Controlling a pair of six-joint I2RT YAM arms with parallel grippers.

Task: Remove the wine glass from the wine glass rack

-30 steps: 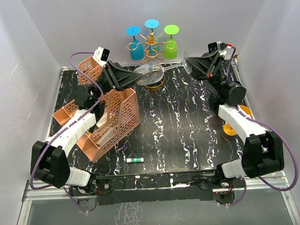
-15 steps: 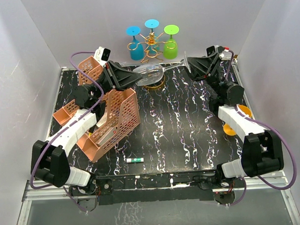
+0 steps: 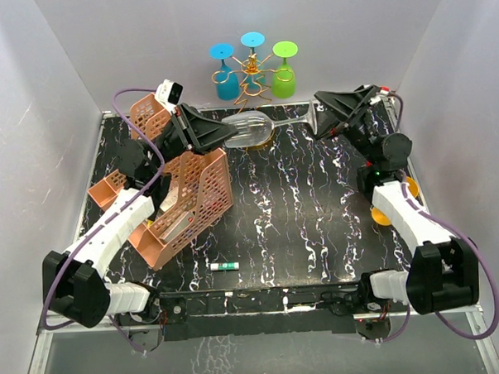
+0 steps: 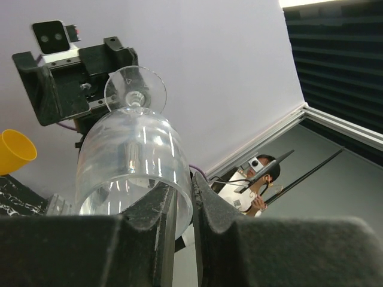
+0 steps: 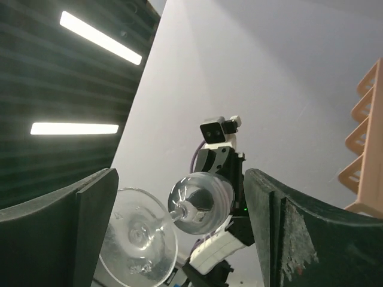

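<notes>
A clear wine glass (image 3: 251,130) lies sideways in the air just in front of the gold wine glass rack (image 3: 251,77). My left gripper (image 3: 229,132) is shut on the bowl's rim. In the left wrist view one finger sits inside the bowl (image 4: 133,164) and the other outside, with the gripper (image 4: 183,186) pinching the wall. My right gripper (image 3: 317,116) stands wide open around the glass's foot. In the right wrist view the foot (image 5: 139,234) hangs near the left finger of that gripper (image 5: 181,179), and nothing touches it. Blue, cyan and green glasses (image 3: 284,72) hang on the rack.
A pink mesh file organizer (image 3: 196,198) stands under my left arm, with a small pink tray (image 3: 109,190) beside it. An orange cup (image 3: 382,213) sits by my right arm. A small white tube (image 3: 224,266) lies near the front edge.
My right gripper has opened and let go of the glass's foot. My left gripper has tightened on the bowl's rim and now carries the glass alone.
</notes>
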